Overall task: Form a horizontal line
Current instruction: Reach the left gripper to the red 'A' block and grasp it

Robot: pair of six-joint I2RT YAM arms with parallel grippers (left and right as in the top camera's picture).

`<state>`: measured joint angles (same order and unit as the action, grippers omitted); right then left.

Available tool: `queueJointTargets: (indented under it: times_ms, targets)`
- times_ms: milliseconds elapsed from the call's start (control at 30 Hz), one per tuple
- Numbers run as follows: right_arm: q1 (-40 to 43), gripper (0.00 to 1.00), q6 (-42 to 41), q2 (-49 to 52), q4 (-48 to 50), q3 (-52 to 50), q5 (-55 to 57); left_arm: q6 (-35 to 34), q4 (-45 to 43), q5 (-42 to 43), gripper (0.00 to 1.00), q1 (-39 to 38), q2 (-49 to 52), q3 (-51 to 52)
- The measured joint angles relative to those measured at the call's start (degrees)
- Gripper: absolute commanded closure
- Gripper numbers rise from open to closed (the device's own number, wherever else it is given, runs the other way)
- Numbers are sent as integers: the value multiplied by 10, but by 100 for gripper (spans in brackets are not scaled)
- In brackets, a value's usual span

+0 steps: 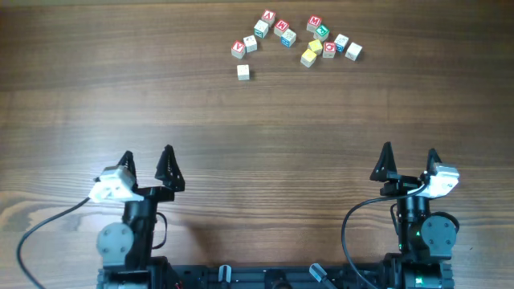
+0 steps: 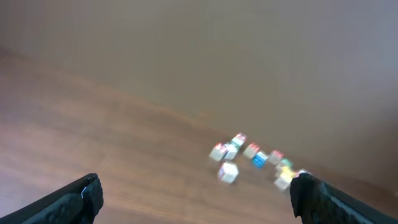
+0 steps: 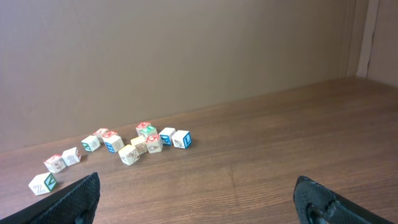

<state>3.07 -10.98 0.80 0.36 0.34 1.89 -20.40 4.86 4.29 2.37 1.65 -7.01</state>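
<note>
The wooden bench [image 1: 80,88] carries blocks [image 1: 287,37] scattered far ahead, between the arms. Left hand [image 1: 147,152] and right hand [image 1: 409,150] are spread, empty; the right looks slightly nearer.

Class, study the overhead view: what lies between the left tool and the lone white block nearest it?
Nothing. In the overhead view, only bare wooden table separates the left tool from the lone white block.

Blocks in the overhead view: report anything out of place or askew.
The blocks lie in a loose scatter, turned at differing angles, not in a line. One white block sits apart at the cluster's lower left. No damage is visible.
</note>
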Motion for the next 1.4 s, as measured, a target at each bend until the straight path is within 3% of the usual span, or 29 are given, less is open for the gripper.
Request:
queueJointTargets:
  times_ms: [200,467,667,800,933,1233,1400]
  targets:
    - [0,0,0,1,0,0,0,0,42,40,0,0,115,-193]
    - [0,0,0,2,-1,0,0,0,135,153,0,0,376,-468]
    - [0,0,0,2,-1,0,0,1,230,188,0,0,560,-677]
    - [0,0,0,2,-1,0,0,24,230,207,0,-16,649,-738]
    - [0,0,0,2,-1,0,0,59,227,205,0,-82,751,-771]
    - [0,0,0,2,-1,0,0,73,116,137,0,-154,937,-801]
    - [0,0,0,2,-1,0,0,98,159,127,0,-154,1020,-906]
